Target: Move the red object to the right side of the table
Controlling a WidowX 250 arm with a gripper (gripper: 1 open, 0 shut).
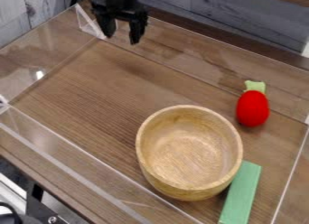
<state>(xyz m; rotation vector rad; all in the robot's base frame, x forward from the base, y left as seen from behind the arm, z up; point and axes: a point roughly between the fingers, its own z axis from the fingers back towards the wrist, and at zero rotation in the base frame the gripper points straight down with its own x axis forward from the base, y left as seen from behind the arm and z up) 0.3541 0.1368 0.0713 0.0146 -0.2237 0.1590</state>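
My black two-fingered claw (122, 33) gapes wide, well apart from red toy strawberry (252, 108); best approach high, then descend straddling plump body.

Red strawberry (251, 108) lies on the brown table (111, 94).

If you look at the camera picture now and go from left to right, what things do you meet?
Black two-fingered gripper → round light wooden bowl → flat green rectangular block. The red strawberry toy with a green leafy tip sits farther back on the right, roughly above the block, so I leave it out.
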